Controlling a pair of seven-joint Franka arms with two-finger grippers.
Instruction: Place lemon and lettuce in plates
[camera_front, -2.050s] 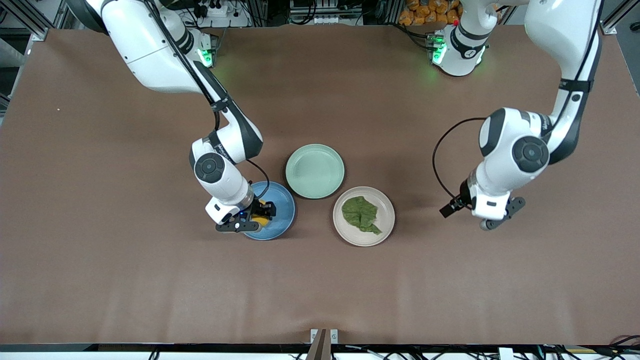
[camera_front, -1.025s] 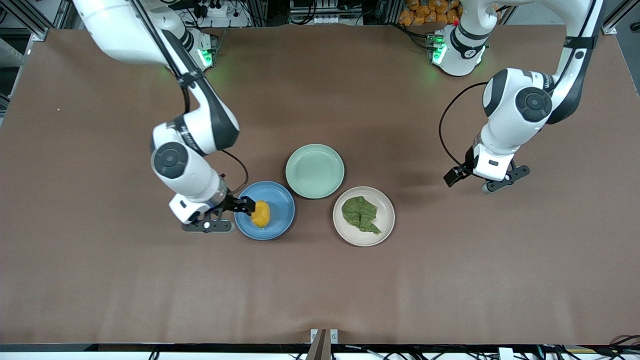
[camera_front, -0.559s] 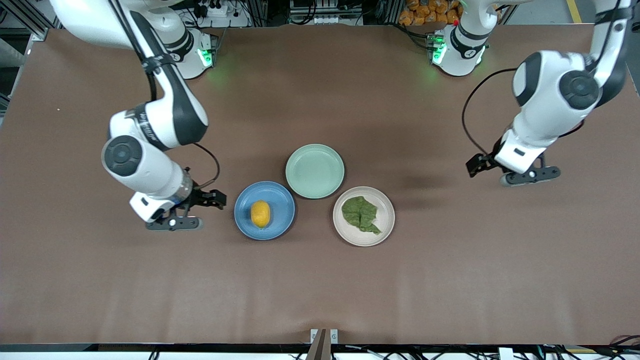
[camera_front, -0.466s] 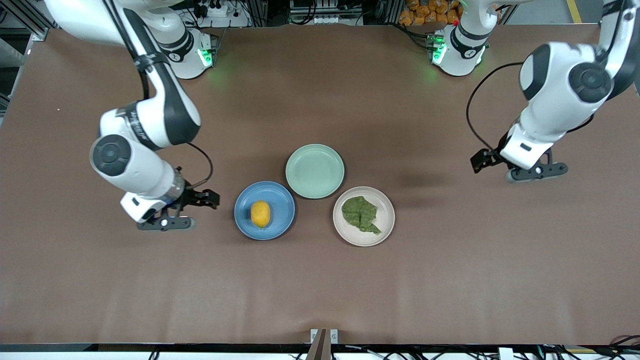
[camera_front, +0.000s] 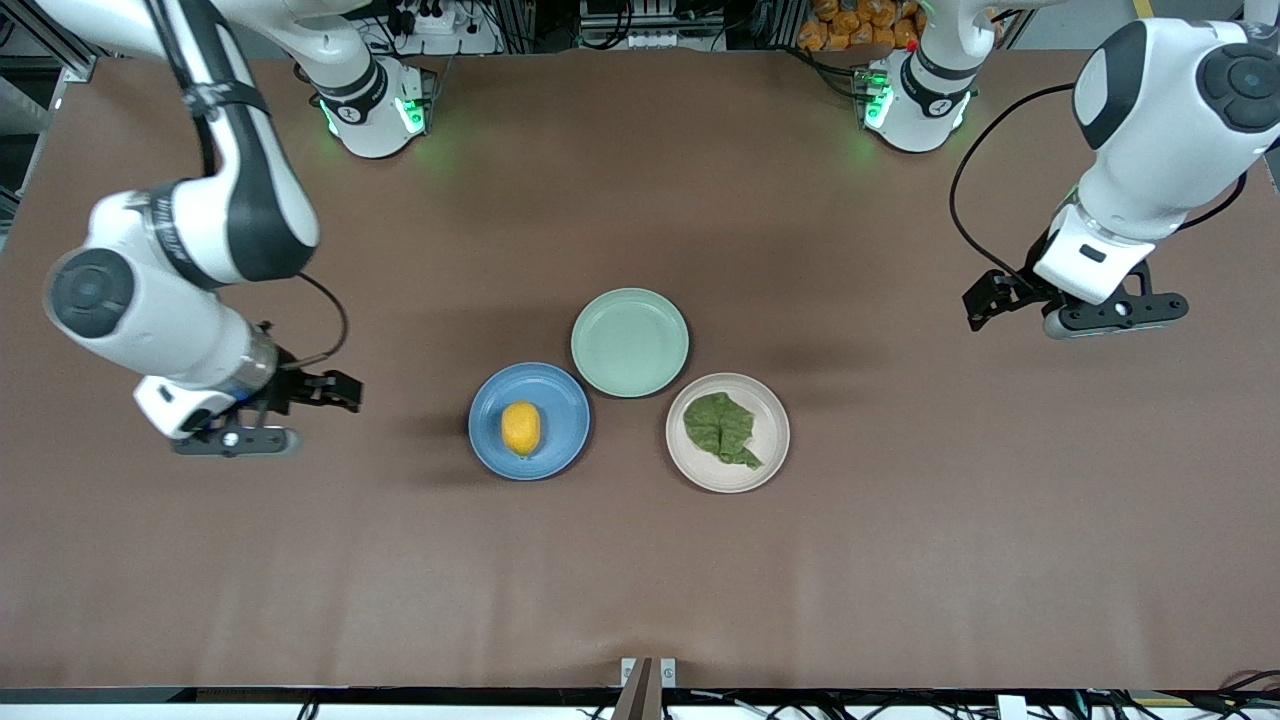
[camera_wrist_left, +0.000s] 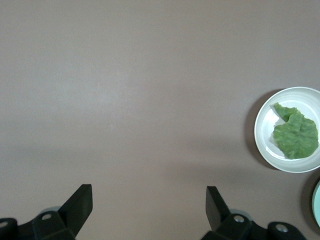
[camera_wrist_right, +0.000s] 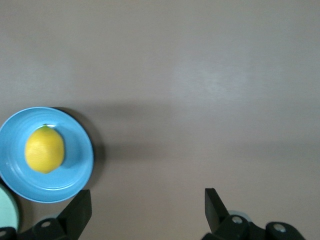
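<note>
The yellow lemon (camera_front: 521, 428) lies in the blue plate (camera_front: 560, 400). The dark green lettuce (camera_front: 722, 428) lies in the pale beige plate (camera_front: 772, 410). My right gripper (camera_front: 335, 392) is open and empty over bare table, off toward the right arm's end from the blue plate. My left gripper (camera_front: 985, 300) is open and empty over bare table toward the left arm's end. The right wrist view shows the lemon (camera_wrist_right: 44, 149) in the blue plate (camera_wrist_right: 77, 172) and my open gripper (camera_wrist_right: 147, 207). The left wrist view shows the lettuce (camera_wrist_left: 296, 135) in its plate (camera_wrist_left: 262, 145) and my open gripper (camera_wrist_left: 148, 207).
An empty pale mint green plate (camera_front: 630, 342) sits beside the two plates, farther from the front camera. The brown table (camera_front: 640, 580) surrounds them.
My right gripper let go of the lemon in the blue plate and drew away toward the right arm's end. My left gripper rose and moved toward the left arm's end.
</note>
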